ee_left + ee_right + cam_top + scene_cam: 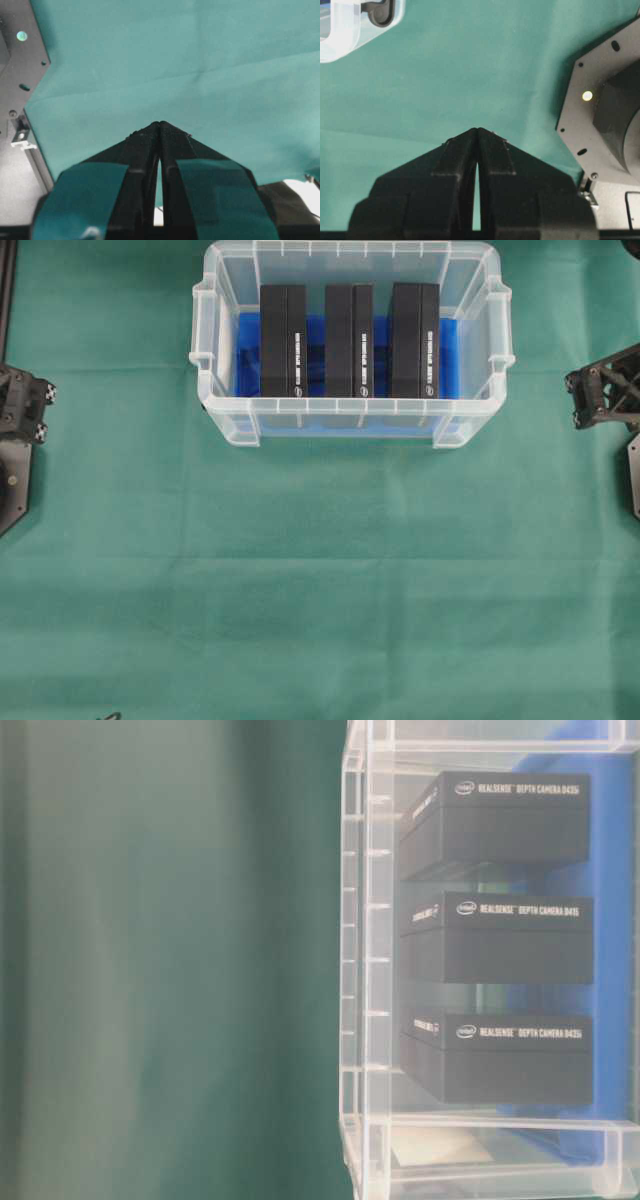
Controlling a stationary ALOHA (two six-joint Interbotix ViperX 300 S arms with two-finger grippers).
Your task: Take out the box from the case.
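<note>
The case point(203, 360) is a clear plastic bin with a blue floor, standing at the back middle of the table. Three black boxes stand side by side inside it: left point(283, 340), middle point(349, 340), right point(414, 340). In the table-level view they show white lettering through the case wall point(365, 970). My left gripper point(159, 123) is shut with nothing in it, over bare green cloth at the far left. My right gripper point(478, 129) is shut and empty at the far right, a corner of the case point(345, 30) well ahead of it.
Green cloth point(320, 580) covers the table. The left arm point(22, 410) and the right arm point(605, 390) sit at the table's side edges, each well apart from the case. Grey base plates point(20, 75) show beside the grippers point(605, 125).
</note>
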